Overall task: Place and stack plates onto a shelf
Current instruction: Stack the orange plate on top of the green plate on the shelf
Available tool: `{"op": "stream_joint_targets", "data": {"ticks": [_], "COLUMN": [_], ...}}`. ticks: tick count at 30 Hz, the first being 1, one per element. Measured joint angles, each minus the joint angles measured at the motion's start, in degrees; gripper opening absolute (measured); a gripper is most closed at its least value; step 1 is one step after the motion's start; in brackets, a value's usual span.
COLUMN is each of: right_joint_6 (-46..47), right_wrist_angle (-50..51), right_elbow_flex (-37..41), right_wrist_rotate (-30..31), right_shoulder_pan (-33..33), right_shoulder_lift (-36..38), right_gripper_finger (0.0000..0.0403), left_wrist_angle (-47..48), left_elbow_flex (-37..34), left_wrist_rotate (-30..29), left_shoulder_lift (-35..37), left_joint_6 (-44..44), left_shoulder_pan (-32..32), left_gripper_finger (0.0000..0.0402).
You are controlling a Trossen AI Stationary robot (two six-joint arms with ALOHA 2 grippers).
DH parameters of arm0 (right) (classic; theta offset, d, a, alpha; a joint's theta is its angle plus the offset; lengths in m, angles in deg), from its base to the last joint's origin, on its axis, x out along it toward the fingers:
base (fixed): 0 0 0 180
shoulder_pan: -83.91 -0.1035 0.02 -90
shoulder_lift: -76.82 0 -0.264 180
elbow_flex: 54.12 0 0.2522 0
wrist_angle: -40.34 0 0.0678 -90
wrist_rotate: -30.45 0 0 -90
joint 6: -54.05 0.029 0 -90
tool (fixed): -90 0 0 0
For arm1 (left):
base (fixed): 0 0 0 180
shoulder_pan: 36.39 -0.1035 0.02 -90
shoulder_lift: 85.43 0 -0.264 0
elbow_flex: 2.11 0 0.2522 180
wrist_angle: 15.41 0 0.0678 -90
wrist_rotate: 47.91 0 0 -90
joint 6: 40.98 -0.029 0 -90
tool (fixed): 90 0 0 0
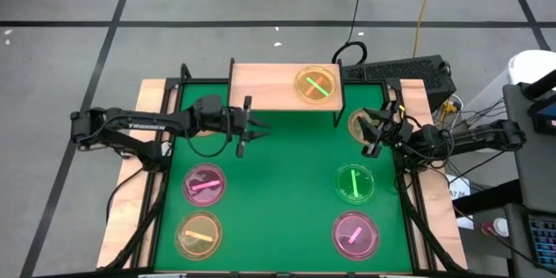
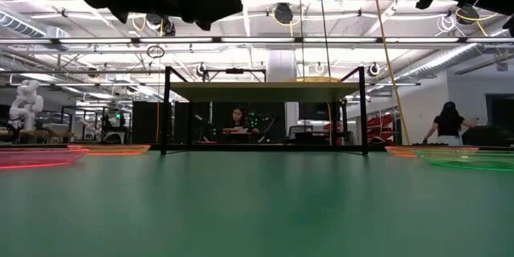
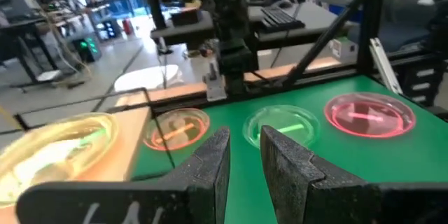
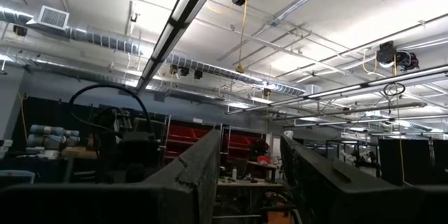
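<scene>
Nearest the low camera, bare green counter (image 2: 257, 201) runs open to the shelf (image 1: 282, 86), which carries two stacked plates (image 1: 314, 84) at its right end. The left pincer (image 1: 246, 127) hovers empty, fingers a little apart, just before the shelf's front edge. The right pincer (image 1: 375, 135), apparently empty with a gap between its fingers, points upward over the orange plate (image 1: 362, 122) by the counter's right border. Four plates wait nearer: pink (image 1: 204, 183), orange (image 1: 198, 234), green (image 1: 355, 182), pink (image 1: 355, 234). The risk is clipping the shelf's thin legs, or a slippery rim escaping a shallow pinch; the centre stays clear.
</scene>
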Motion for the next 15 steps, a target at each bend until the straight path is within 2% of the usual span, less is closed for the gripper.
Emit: {"op": "stream_joint_targets", "data": {"ticks": [5,9,12,15], "right_joint_6": [-1.19,-2.88,-2.58,-2.87], "right_wrist_angle": [0.21,4.67,12.80,25.90], "right_elbow_flex": [0.00,-0.03,-2.00,-7.00], "right_wrist_rotate": [0.94,9.34,15.96,18.34], "right_shoulder_pan": [0.00,-0.02,0.00,0.00], "right_shoulder_lift": [0.03,0.03,-0.01,-0.01], "right_gripper_finger": [0.0132,0.0132,0.0132,0.0132], "left_wrist_angle": [-0.15,-0.16,-0.17,-0.15], "left_elbow_flex": [0.02,0.02,0.02,0.02], "left_wrist_rotate": [-0.28,-0.55,-0.59,-0.59], "left_shoulder_lift": [0.08,0.08,0.08,0.08], "left_joint_6": [-2.64,-3.24,-3.20,-3.69], "left_shoulder_pan": [1.06,1.28,1.28,1.24], "left_gripper_finger": [0.0088,0.0088,0.0088,0.0088]}}
